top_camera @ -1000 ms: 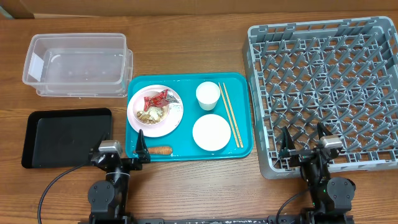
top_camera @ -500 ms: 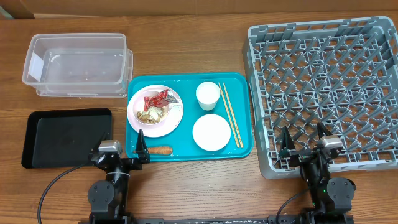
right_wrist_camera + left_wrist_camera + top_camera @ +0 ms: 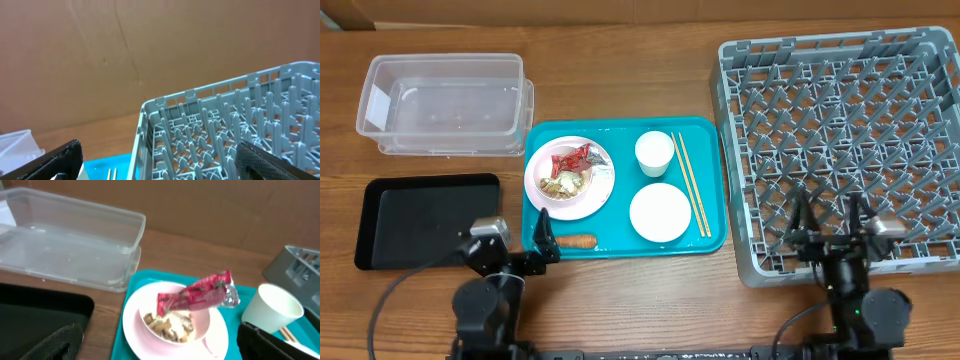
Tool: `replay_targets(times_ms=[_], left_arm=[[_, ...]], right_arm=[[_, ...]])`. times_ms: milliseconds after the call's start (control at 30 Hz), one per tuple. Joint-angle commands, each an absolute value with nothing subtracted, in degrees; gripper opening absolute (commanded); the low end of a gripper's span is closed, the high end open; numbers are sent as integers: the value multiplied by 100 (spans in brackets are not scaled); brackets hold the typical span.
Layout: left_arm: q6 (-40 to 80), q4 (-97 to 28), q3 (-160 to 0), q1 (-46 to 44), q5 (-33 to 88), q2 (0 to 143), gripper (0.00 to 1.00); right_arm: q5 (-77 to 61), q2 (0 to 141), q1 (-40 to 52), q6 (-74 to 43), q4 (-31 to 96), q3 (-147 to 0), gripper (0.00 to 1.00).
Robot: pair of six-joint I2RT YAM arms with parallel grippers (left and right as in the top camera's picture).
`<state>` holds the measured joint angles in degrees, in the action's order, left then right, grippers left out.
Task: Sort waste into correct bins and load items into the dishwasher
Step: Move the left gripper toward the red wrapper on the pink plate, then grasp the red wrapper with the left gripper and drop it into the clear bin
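Wood-grain surface [image 3: 620, 300] carries everything, with a cardboard wall [image 3: 100, 50] behind. The crumpled red wrapper [image 3: 572, 158] lies on beige crumbs [image 3: 565, 184] inside the pale pink bowl [image 3: 569, 178], in the left half of the teal tray [image 3: 620, 128]. Its long axis runs roughly across the tray, the right end tipped up in the left wrist view. A carrot [image 3: 580, 241] lies crosswise at the tray's near-left corner. The cup [image 3: 654, 153], plate [image 3: 660, 212] and chopsticks [image 3: 690, 185] fill the tray's right half. The clear tub [image 3: 445, 105] stands beyond the tray's far-left corner, the black tray [image 3: 425, 220] to the tray's left and the dish rack [image 3: 840, 140] to its right. The left fingers [image 3: 545, 228] hang at the tray's near-left edge, spread wide and empty, the wrapper straight ahead of them. The right fingers [image 3: 803, 220], also wide and empty, hover over the rack's near edge, well right of the tray. The left arm is plainly nearer, so the wrapper is probably its pick, gripped across the short width.
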<state>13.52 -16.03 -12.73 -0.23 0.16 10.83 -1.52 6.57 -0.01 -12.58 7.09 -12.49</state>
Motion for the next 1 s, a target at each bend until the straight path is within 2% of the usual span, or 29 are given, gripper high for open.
replay_targets(times_ms=[0, 167, 233, 333, 400, 467, 633, 733, 900, 967], left_arm=[[1433, -1898, -2458, 8, -23, 2314, 100], [1050, -3288, -4626, 1, 644, 4654, 100], [1048, -4381, -5813, -3, 974, 5690, 100], [1046, -5581, -7013, -1, 1013, 6683, 100], [1050, -5957, -7432, -1, 886, 7113, 100], [1057, -6023, -7631, -1, 974, 7502, 100], [941, -5245, -7640, -45, 1527, 8077, 100], [3, -4842, -7640, -318, 1496, 8486, 100], [-1669, -4858, -7640, -923, 1398, 9459, 100], [-1798, -4882, -7640, -991, 1385, 9649, 100]], right_arm=[[-10, 1614, -40, -1376, 941, -2158, 100], [-213, 3459, -40, -1378, 2370, -3780, 100], [-266, 4180, -40, -1376, 3079, -4493, 100], [-102, 4831, -40, -1313, 3726, -5159, 100], [-49, 5155, -40, -1317, 3806, -5325, 100], [-51, 5367, -40, -1337, 3826, -5334, 100], [-49, 5570, -40, -1334, 4005, -5334, 100], [-47, 5570, -40, -1334, 4001, -5334, 100], [-45, 5570, -40, -1334, 4176, -5332, 100], [-45, 5570, -40, -1334, 4215, -5332, 100]])
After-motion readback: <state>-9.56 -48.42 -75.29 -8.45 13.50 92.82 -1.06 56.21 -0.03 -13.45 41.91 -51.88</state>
